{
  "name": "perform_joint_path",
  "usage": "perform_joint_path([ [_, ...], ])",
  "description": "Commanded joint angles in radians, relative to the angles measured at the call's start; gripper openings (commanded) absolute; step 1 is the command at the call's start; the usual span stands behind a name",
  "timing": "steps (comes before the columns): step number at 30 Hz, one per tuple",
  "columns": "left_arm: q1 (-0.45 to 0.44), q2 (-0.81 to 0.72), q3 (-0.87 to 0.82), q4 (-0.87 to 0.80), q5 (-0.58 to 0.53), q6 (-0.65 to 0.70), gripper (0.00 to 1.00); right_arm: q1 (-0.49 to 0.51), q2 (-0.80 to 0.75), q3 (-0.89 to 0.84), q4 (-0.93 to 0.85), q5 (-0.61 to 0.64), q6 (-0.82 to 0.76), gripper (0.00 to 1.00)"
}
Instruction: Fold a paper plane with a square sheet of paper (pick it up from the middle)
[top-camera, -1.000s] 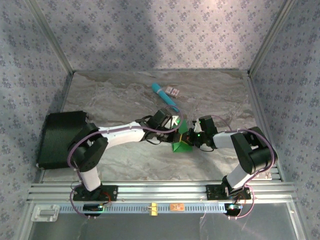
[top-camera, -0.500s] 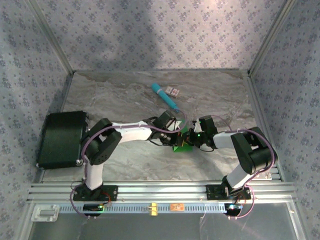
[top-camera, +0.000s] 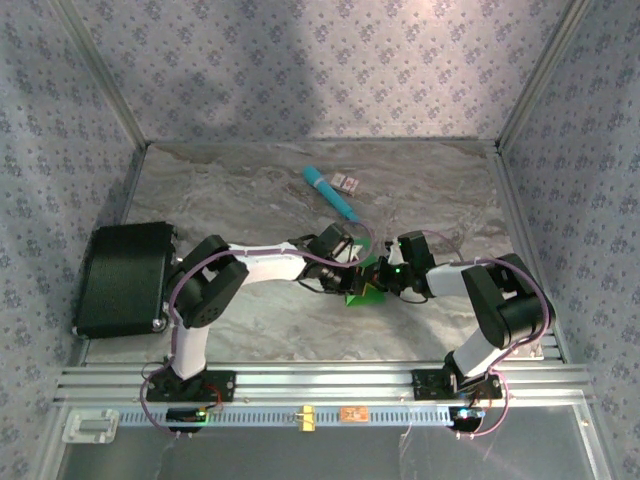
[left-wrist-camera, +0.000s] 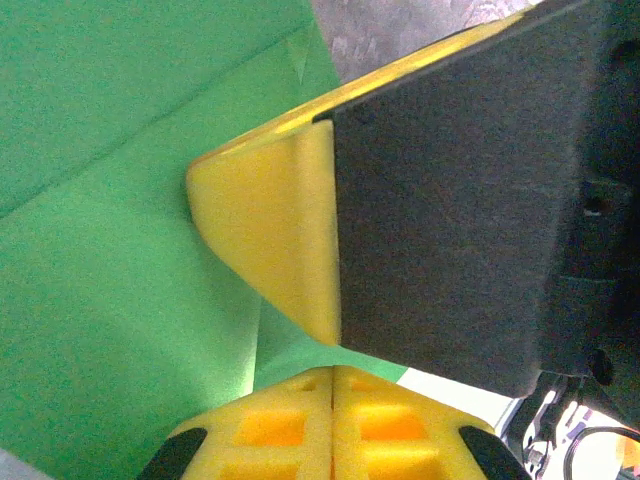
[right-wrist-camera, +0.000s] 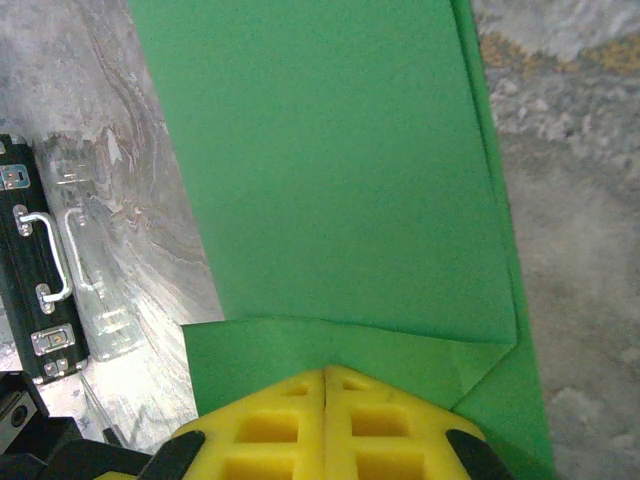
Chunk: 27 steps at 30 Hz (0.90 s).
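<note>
The square sheet of paper (top-camera: 363, 294) is bright green, folded into layers, and lies on the marble table between both grippers. My left gripper (top-camera: 352, 272) is shut, its yellow tips (left-wrist-camera: 333, 372) resting against the paper (left-wrist-camera: 100, 300). Directly in front of it is the right gripper's yellow and black finger (left-wrist-camera: 270, 240). My right gripper (top-camera: 381, 273) is shut too, tips (right-wrist-camera: 327, 372) touching a folded flap of the paper (right-wrist-camera: 330, 180). Whether either gripper pinches the sheet is hidden.
A teal cylindrical stick (top-camera: 330, 193) and a small flat packet (top-camera: 347, 182) lie behind the grippers. A black case (top-camera: 122, 278) sits at the table's left edge, also seen as the case (right-wrist-camera: 40, 270) in the right wrist view. Patterned walls enclose three sides.
My left arm has drawn its elbow in and its gripper has moved down and slightly nearer, onto the paper. Less of the raised green flap shows. The right arm has stayed put.
</note>
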<state>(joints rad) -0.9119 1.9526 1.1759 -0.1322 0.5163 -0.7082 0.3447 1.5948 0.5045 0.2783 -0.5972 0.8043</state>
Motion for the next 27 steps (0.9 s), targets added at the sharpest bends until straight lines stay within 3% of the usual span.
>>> perform_joint_path([
  [1,-0.001,0.019,0.009,-0.021,0.023,0.012,0.08,-0.009,0.017,-0.026,-0.071,0.070,0.001,0.00],
  [27,0.007,0.000,-0.054,-0.001,0.019,0.005,0.08,-0.013,0.013,-0.029,-0.080,0.074,-0.002,0.00],
])
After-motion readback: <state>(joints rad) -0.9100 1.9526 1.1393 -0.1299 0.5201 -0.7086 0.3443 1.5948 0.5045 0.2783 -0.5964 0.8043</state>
